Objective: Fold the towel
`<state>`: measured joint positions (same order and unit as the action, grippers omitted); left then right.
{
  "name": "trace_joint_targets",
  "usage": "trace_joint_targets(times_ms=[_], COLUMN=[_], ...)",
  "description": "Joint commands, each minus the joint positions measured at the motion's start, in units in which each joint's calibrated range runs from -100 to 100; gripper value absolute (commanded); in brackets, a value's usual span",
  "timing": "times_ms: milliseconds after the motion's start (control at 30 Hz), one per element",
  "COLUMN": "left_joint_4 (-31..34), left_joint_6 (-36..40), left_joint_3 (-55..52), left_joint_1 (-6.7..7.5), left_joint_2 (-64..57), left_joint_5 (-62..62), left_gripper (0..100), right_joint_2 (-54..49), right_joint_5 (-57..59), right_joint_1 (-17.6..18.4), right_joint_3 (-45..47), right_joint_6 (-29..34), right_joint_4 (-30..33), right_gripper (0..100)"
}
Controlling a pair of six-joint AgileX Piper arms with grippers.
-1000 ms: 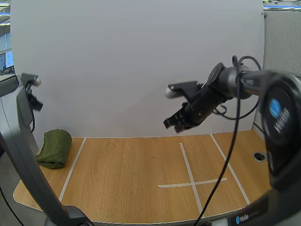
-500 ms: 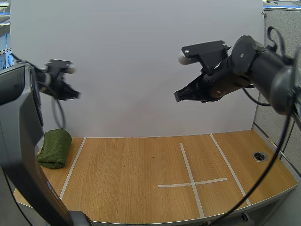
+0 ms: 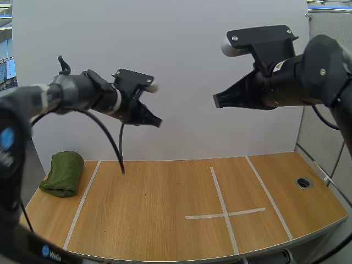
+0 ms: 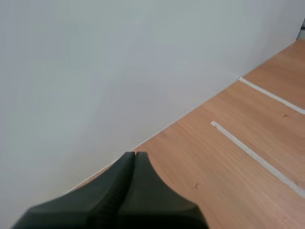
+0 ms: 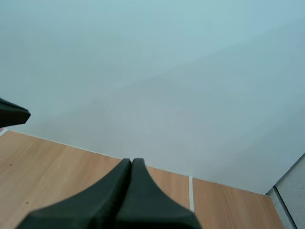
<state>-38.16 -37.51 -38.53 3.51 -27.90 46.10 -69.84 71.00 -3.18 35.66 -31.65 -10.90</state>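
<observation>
1. Plain white wall (image 3: 165, 66) behind a wooden table (image 3: 165, 214) with white tape lines (image 3: 223, 206) marking it out, including a cross toward the right side.
2. Green towel (image 3: 62, 173) sits at the far left of the table, outside the leftmost tape line. It's bunched into a thick, rounded bundle, so it already looks folded or rolled up. Can't say from this whether that's a finished fold or just how it happens to lie.
3. Left gripper (image 3: 154, 122) hangs high over the left-middle of the table, well apart from the towel. Its fingers (image 4: 125, 186) lie pressed together in one dark wedge, nothing between them.
4. Right gripper (image 3: 217, 102) is up high too, over the middle-right, fingers (image 5: 125, 191) also closed flat against each other and carrying nothing.
5. What could go wrong, in my opinion: the towel is right near the left edge, so any sloppy nudge or drag that way could push it off the table. Also it's a soft thick lump, so pinching it with narrow tips might grab several layers at once and undo the shape instead of tidying it.
</observation>
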Motion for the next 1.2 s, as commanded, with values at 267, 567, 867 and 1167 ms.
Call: trace_joint_targets(times_ms=[267,567,867,1167], left_joint_4=[2.1,6.1,16.6,20.2], left_joint_6=[6.1,17.2,28.4,31.5], left_joint_3=[-8.6,-14.1,-21.0,-24.2], left_joint_1=[-1.98,-3.14,-3.14,-3.14], left_joint_2=[-37.5,-60.6,-72.1,-72.1], left_joint_5=[10.7,-4.1,-6.1,7.7], left_gripper=[0,0,0,0], right_joint_2=[-2.3,-9.0,-27.2,-29.8], right_joint_5=[0.3,-5.9,-24.9,-20.4], right_joint_1=[0.0,0.0,0.0,0.1], right_joint_3=[0.2,1.1,17.0,26.7], right_joint_6=[4.8,15.8,15.8,15.8], right_joint_4=[0.5,1.4,6.5,6.6], right_gripper=[0,0,0,0])
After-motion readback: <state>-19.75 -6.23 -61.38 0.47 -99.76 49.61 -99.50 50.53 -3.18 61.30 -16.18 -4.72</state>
